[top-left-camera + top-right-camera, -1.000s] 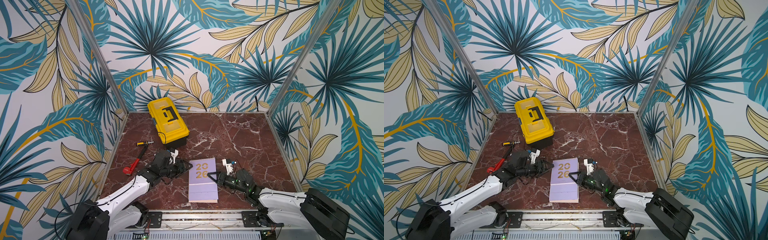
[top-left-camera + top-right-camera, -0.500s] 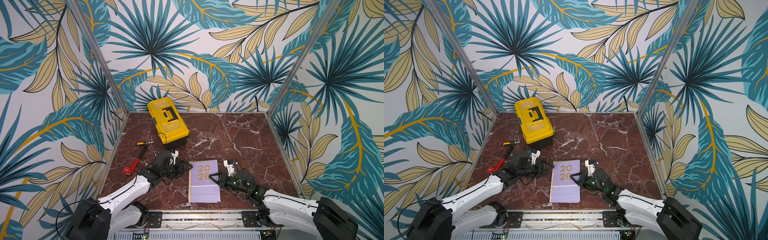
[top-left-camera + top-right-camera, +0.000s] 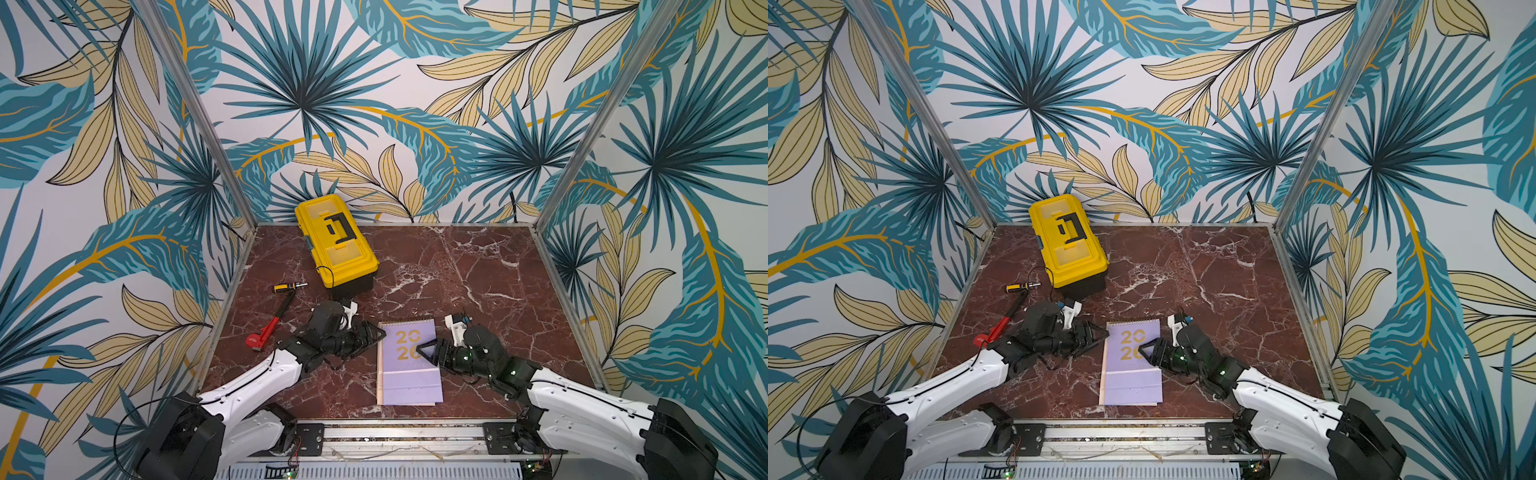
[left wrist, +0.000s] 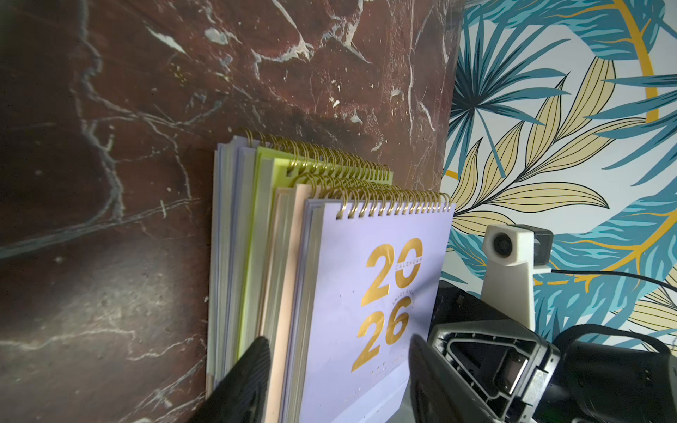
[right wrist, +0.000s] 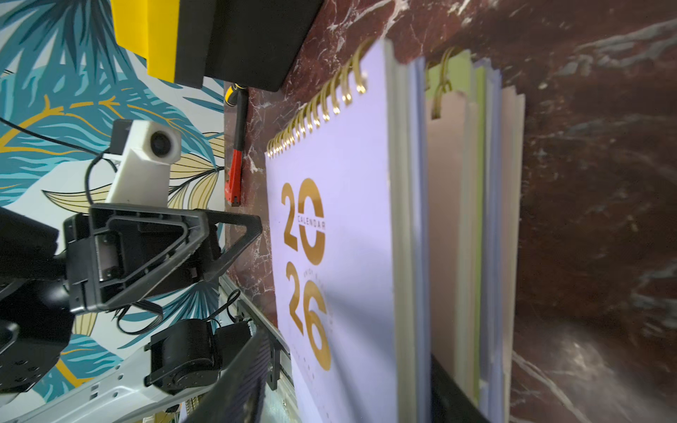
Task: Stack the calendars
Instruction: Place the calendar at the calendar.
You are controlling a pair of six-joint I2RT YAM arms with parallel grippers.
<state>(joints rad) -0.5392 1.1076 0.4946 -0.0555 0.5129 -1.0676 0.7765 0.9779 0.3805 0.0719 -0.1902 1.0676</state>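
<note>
Six-layer count is not confirmable, but the calendars [image 3: 409, 374] are lying as one pile on the table [image 3: 478, 291], just in front of the toolbox [image 3: 334, 241] on its robot side, lilac "2026" cover up. Against a second ago the pile is sitting at about the same spot and angle. The right gripper [image 3: 428, 353], pinched shut a second ago at the pile edge farther from the toolbox, is now spreading. In the right wrist view one finger [image 5: 238, 384] is standing clear above the cover and the other is sitting low against the peach and green layers, gripping nothing. The left gripper [image 3: 372, 337] is waiting at the pile edge nearer the toolbox, jaws apart at about the same width as before, with one finger [image 4: 249, 381] at the peach layer's edge and nothing clamped. Judgement: the top calendar is being released and the stacking is looking nearly done. The spirals [image 4: 329, 172] are still stepping unevenly at the toolbox end, so a squaring nudge may be worth doing.
</note>
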